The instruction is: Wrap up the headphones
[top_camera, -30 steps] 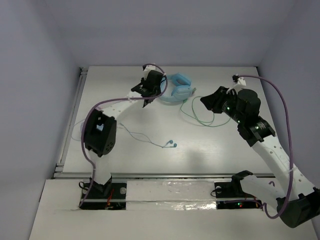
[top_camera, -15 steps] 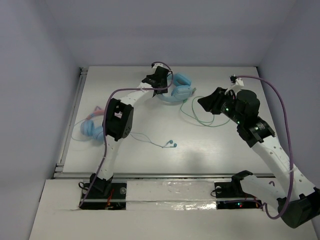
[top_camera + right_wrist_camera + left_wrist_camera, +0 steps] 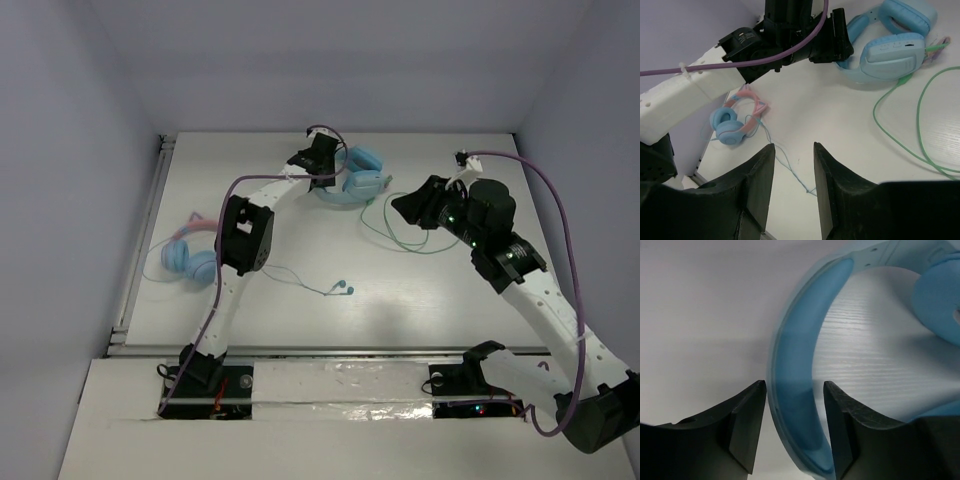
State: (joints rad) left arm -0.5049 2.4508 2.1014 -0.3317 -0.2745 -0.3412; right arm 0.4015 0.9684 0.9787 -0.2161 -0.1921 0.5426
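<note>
The light blue headphones (image 3: 358, 183) lie at the back middle of the table, and their thin green cable (image 3: 400, 238) loops off to the right. My left gripper (image 3: 322, 172) is open and straddles the padded headband (image 3: 799, 360), one finger on each side; an ear cup (image 3: 940, 300) shows at the upper right. My right gripper (image 3: 408, 206) is open and empty, hovering above the table right of the headphones (image 3: 890, 52) and over the green cable (image 3: 890, 125).
Blue headphones with a pink cat-ear headband (image 3: 190, 258) lie at the left edge and also show in the right wrist view (image 3: 732, 127). Small earbuds (image 3: 343, 288) on a thin pale wire (image 3: 790, 170) lie at the middle front.
My left gripper has moved down onto the headband, and the left arm's elbow has swung away, uncovering the cat-ear headphones. The right gripper has drifted slightly left.
</note>
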